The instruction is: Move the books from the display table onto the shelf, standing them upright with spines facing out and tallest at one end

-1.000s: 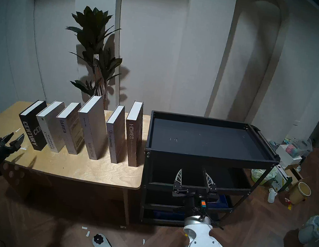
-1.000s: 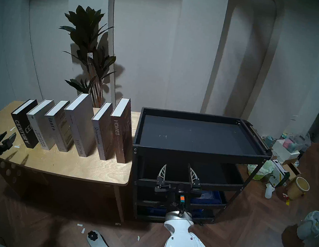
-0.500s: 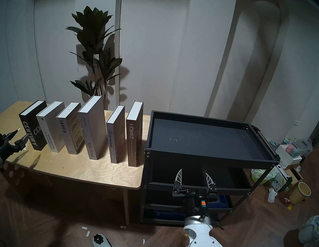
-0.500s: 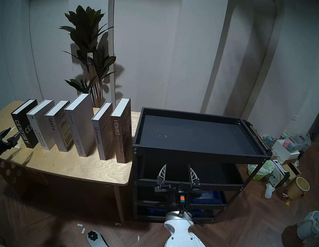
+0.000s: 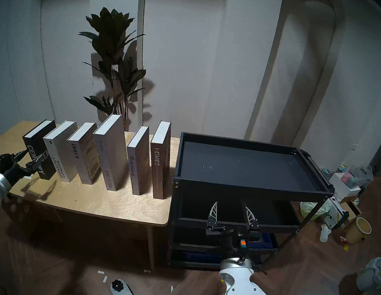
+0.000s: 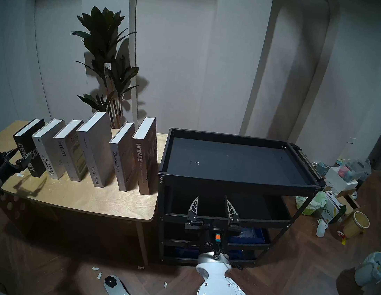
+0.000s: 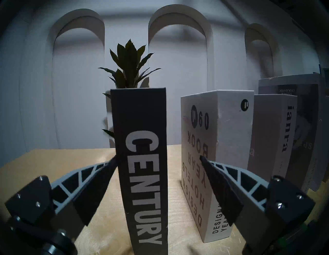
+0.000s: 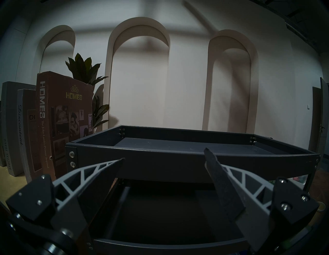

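Several books stand upright in a row on the display table (image 5: 103, 202), spines toward me: black CENTURY (image 5: 39, 139), DESIGN HOTELS YEARBOOK (image 5: 60, 162), ianra (image 5: 79, 152), the tall SPECIAL ISSUE (image 5: 107, 156), Discontent (image 5: 134, 169) and brown HOMES (image 5: 158, 163). My left gripper (image 5: 30, 157) is open at the row's left end. In the left wrist view it (image 7: 158, 158) straddles the CENTURY spine (image 7: 142, 178), one finger on each side. The black shelf (image 5: 252, 185) stands right of the table. My right gripper (image 5: 230, 204) hangs open in front of it, below its top tray (image 8: 178, 156).
A tall potted plant (image 5: 114, 59) stands behind the table against the wall. The floor to the right of the shelf holds a yellow bucket (image 5: 358, 230), a white lined bin (image 5: 372, 274), boxes and bags. The shelf's lower tiers hold blue items.
My left gripper has moved up and to the right, from the table's left corner to around the CENTURY book's spine. The right arm and the books have not moved.
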